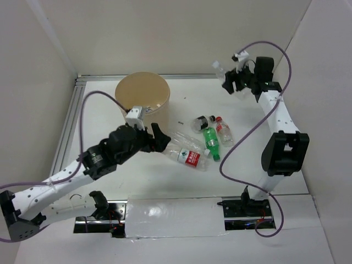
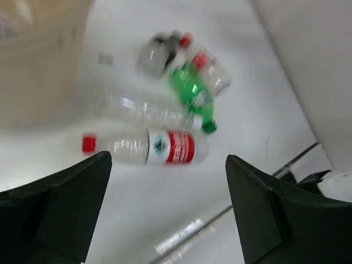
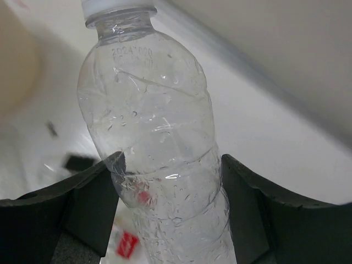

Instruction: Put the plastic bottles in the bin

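The right end effector (image 1: 231,82) is clenched on a clear bottle with a white cap (image 3: 148,121). Its two fingers (image 3: 91,206) press in on the lower body from either side, and the cap end points away from the wrist. It is lifted off the table (image 1: 247,165) near the far right corner. From there the bin (image 1: 144,98) lies toward the robot's left, well apart, with bare table between them. So the move this arm needs is, in my judgement, a sideways carry to above the open rim before letting go.

The left end effector (image 1: 158,137) is released, its jaws spread wide with nothing between them. It hovers just beside the bin's near wall and faces the bottles on the table. Nearest to it is a red-labelled bottle (image 2: 159,147), lying flat with its red cap toward the bin side. In the left wrist view its long axis runs from one finger toward the other, along the line on which the jaws close. A grasp from this pose would therefore likely press on cap and base, so a turn of the wrist looks needed to take it across the body.

Just beyond it lies an unlabelled clear bottle (image 2: 143,107), roughly parallel. Past that are a green bottle (image 2: 192,94), a dark-labelled bottle (image 2: 157,55) and a small red-capped bottle (image 2: 212,69), bunched close together. Neither arm is clearly the nearer one to this whole group.
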Controlling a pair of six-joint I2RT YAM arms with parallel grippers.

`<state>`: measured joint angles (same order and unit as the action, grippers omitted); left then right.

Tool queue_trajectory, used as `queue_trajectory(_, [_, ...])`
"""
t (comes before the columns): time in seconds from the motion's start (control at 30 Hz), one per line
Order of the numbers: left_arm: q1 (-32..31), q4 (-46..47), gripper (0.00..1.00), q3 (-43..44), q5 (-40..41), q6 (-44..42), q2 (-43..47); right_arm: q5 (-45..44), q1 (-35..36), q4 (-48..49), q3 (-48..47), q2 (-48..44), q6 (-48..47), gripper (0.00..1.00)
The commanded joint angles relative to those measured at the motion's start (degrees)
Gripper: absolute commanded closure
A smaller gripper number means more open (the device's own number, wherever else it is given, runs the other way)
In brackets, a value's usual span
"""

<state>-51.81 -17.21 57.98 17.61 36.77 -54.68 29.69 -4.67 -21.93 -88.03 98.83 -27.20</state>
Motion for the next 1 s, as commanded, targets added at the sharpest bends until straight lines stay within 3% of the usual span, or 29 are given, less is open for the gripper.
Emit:
queue_trajectory(0.0, [-0.22, 1.29, 0.03, -11.89, -2.04, 27.31, 0.52, 11.17, 8.25, 10.99, -4.86, -4.87, 5.04, 0.72])
queue_trajectory(0.07, [1.09, 7.06, 0.03, -19.08, -3.8, 32.72, 1.06, 12.4, 14.03, 13.75, -9.6, -3.21, 6.54, 0.76])
queue_trajectory(0.17, [2.32, 11.32, 0.01, -23.68, -6.44, 40.73, 0.98, 14.34, 20.72, 19.55, -16.11, 1.27, 11.11, 0.73])
queue_trajectory(0.37, [2.33, 14.05, 0.01, -24.93, -4.6, 49.16, -0.95, 14.95, 31.45, 23.16, -28.48, 11.2, 15.86, 0.69])
queue_trajectory(0.53, [2.33, 17.64, 0.01, -26.94, -4.07, 54.37, -2.89, 14.96, 35.08, 26.93, -32.82, 18.32, 22.27, 0.62])
queue_trajectory(0.67, [1.19, 16.6, 0.01, -25.64, -1.79, 58.67, -6.84, 14.35, 38.24, 28.96, -33.88, 21.84, 23.6, 0.45])
queue_trajectory(0.7, [1.19, 16.6, 0.01, -25.63, -1.09, 60.5, -8.94, 14.34, 38.24, 28.27, -34.57, 22.54, 23.6, 0.2])
queue_trajectory(0.73, [1.19, 18.16, 0.01, -24.94, -1.08, 60.52, -10.09, 14.34, 39.02, 27.65, -35.45, 22.55, 23.08, 0.04])
queue_trajectory(0.77, [1.19, 18.79, 0.01, -24.93, -1.08, 61.04, -11.23, 14.34, 39.03, 27.12, -35.46, 22.55, 23.07, 0.0])
queue_trajectory(0.97, [0.13, 13.96, 0.01, -16.5, -2.22, 65.79, -23.17, 13.81, 32.98, 21.42, -34.5, 17.11, 23.6, 0.0])
